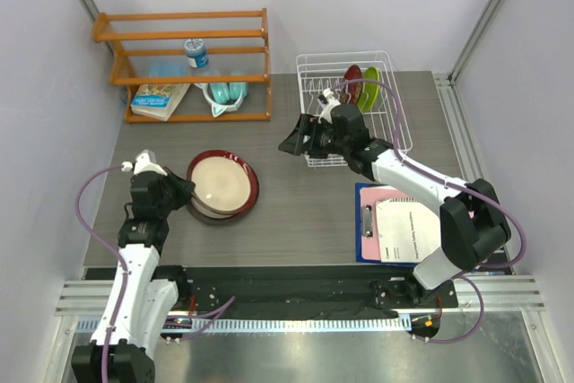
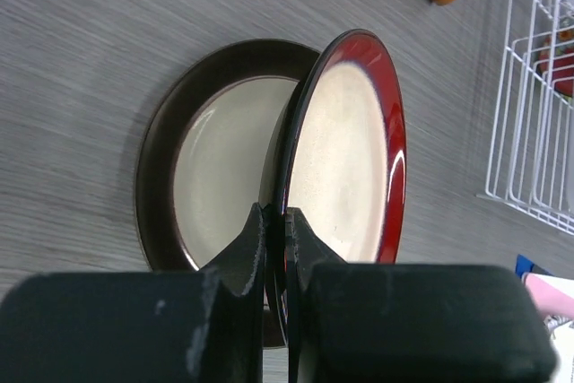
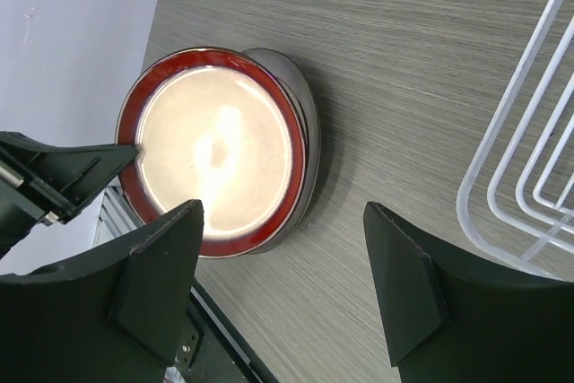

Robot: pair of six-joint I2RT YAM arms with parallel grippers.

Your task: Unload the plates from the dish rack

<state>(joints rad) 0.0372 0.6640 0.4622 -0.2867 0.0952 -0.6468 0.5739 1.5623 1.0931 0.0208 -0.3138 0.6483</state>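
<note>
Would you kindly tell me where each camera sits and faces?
Top external: above, behind the bases, looking down on the grey wood-grain table; left arm, right arm show.
Left wrist: on the left arm, facing along the shut left pincer gripping the round maroon-rimmed cream plate.
Right wrist: on the right arm, looking down past the open right pincer.
Shared: both wrists show that plate over the round grey-rimmed plate.

A grey wood-grain table (image 1: pixel 296 213) fills the middle of the overhead view. An orange wooden shelf (image 1: pixel 179 35) stands on it at upper left. A white wire dish rack (image 1: pixel 323 73) stands at upper centre-right. Left of centre a grey-rimmed plate (image 2: pixel 211 177) lies flat on the surface, mostly covered by a maroon-rimmed plate (image 1: pixel 222 183). At lower right lies a blue clipboard (image 1: pixel 361 239) with paper.
</note>
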